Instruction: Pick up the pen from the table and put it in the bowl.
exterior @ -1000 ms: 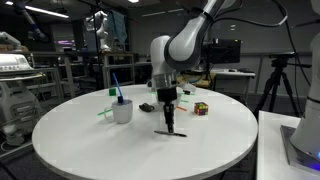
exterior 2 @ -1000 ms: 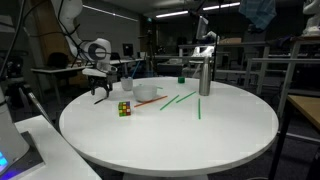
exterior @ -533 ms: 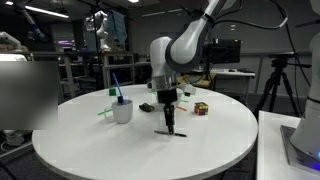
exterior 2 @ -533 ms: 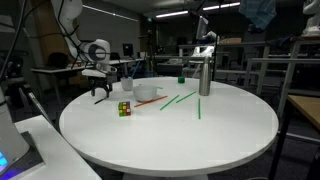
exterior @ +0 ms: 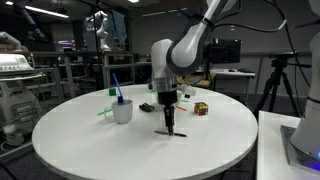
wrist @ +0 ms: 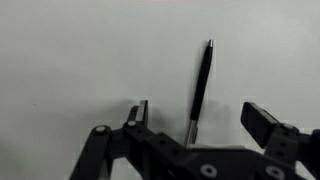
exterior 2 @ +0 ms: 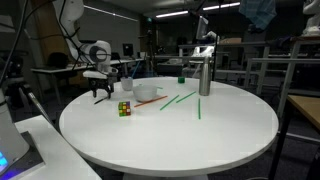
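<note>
— Only the arm has moved a little since a second ago, as far as I can see. The arm stands slightly lower over the middle of the tabletop, wrist pointing straight down.

— Where's the pen?

— Flat on the tabletop, right under the wrist. In the wrist view the pen runs away from the camera. It lies in the gap between the two fingers, roughly midway and touching neither. Its near end is hidden behind the wrist housing.

— And the fingers?

— Spread wide, one on each side of the pen, holding nothing. In an exterior view their tips are down close to the tabletop, and the pen shows as a short dark streak beneath them.

— What else is around?

— Left of the arm stands a white cup with a blue pen upright in it. A coloured cube sits to the far right, well apart from the pen. Between the cup and the arm lies a small dark object that I can't identify.
</note>
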Robot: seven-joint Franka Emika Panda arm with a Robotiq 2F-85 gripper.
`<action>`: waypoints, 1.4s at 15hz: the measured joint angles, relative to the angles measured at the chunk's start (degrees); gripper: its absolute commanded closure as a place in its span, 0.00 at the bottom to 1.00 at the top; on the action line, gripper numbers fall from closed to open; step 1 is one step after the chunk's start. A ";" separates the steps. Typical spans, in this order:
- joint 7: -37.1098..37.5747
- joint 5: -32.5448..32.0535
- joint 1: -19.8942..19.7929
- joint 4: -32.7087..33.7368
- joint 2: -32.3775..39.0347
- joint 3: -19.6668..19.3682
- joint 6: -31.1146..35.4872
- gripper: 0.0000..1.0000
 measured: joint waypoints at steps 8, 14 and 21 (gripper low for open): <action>5.46 -4.06 1.65 -0.16 0.32 -1.63 2.09 0.00; 9.99 -6.67 3.80 -0.16 1.54 -3.03 4.03 0.00; 10.64 -6.70 4.55 -0.16 1.74 -3.46 4.16 0.00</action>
